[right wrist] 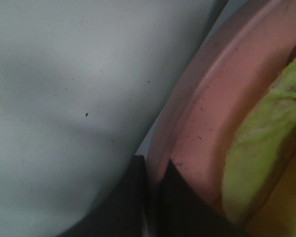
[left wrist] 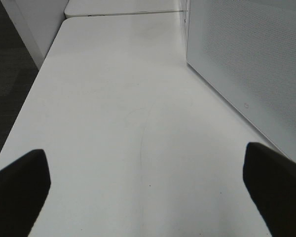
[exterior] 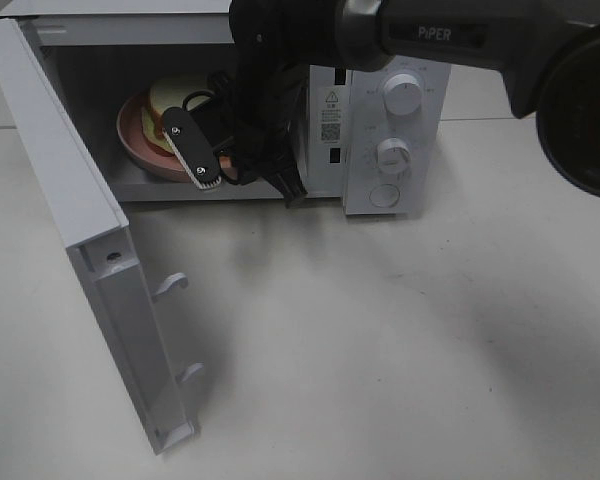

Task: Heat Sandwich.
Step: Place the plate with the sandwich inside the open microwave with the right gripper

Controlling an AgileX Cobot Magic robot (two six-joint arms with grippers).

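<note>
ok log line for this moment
load: round pink plate with white-bread lettuce sandwich in open white microwave | right gripper: shut on plate rim | left gripper: open over white table

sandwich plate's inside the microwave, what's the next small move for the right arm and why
Probably open the right pincer and let go: it is pinched on the rim of the pink plate, and that plate with the sandwich already sits inside the microwave, seemingly on its floor.
</note>
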